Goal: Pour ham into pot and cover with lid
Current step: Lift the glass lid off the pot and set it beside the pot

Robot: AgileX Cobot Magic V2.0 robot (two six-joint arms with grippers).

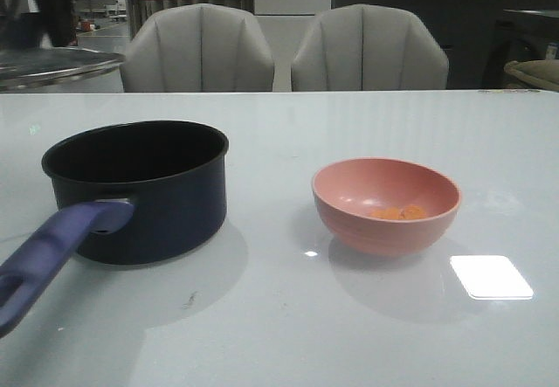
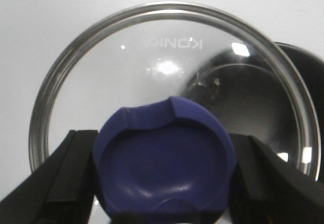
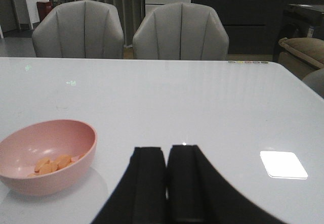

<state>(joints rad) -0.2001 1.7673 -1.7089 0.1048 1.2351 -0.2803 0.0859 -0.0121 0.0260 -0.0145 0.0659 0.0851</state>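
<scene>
The dark blue pot [image 1: 153, 203] stands on the left of the white table, its purple-blue handle [image 1: 52, 247] pointing to the front. The pink bowl [image 1: 384, 225] stands to its right with the orange ham chunks [image 1: 397, 213] inside. The glass lid [image 1: 52, 64] hangs in the air up and to the left of the pot. In the left wrist view my left gripper [image 2: 164, 153] is shut on the lid's blue knob [image 2: 164, 168], with the pot [image 2: 313, 77] below. My right gripper [image 3: 167, 150] is shut and empty, well above the table beside the bowl [image 3: 48, 155] and ham [image 3: 50, 164].
Two grey chairs [image 1: 196, 51] [image 1: 367, 51] stand behind the table's far edge. A bright light patch [image 1: 491, 276] lies on the table [image 1: 279, 335] right of the bowl. Only my left gripper shows in the front view.
</scene>
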